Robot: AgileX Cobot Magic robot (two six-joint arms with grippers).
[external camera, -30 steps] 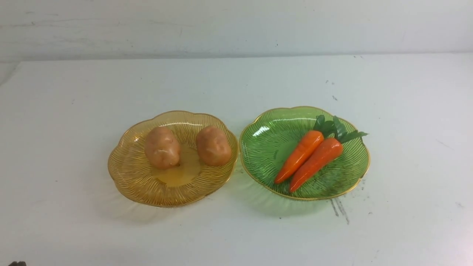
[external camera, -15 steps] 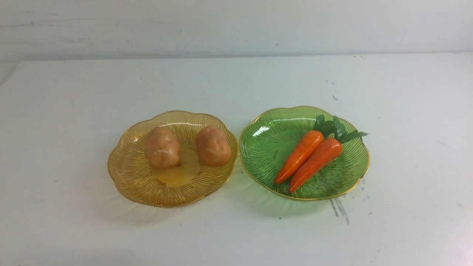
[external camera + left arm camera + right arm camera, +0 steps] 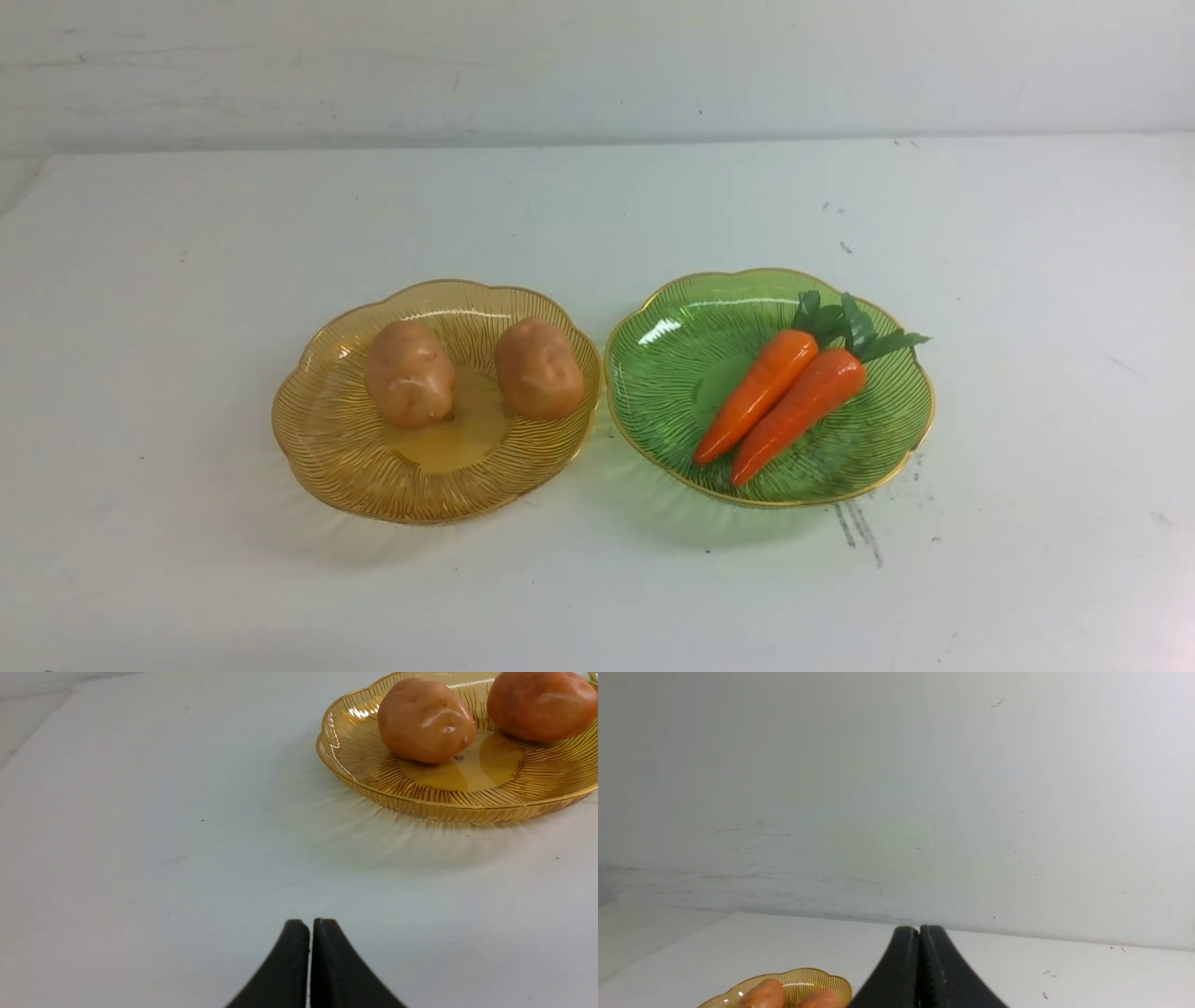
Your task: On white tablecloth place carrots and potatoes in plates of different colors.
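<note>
Since the earlier front view, a small dark shape at the lower left corner has gone from the frame; the plates and food have not shifted.

Two potatoes (image 3: 409,372) (image 3: 539,367) sit side by side, apart, in the amber plate (image 3: 336,448), left of centre in the front view. Touching its rim on the right is the green plate (image 3: 672,373), holding two carrots (image 3: 758,393) (image 3: 799,413) lying pressed together, tips toward the lower left, leafy tops at the upper right rim. Both plates rest on the white tablecloth (image 3: 187,233) covering the counter, with dark streaks just below the green plate.

No arm shows in the front view. In the left wrist view the left pincer (image 3: 310,926) is clenched and empty, low over bare cloth; the amber plate is cut off at the upper right. In the right wrist view the right pincer (image 3: 920,933) is likewise clenched and empty, facing the wall, with plate and potatoes cropped at the bottom edge.
</note>
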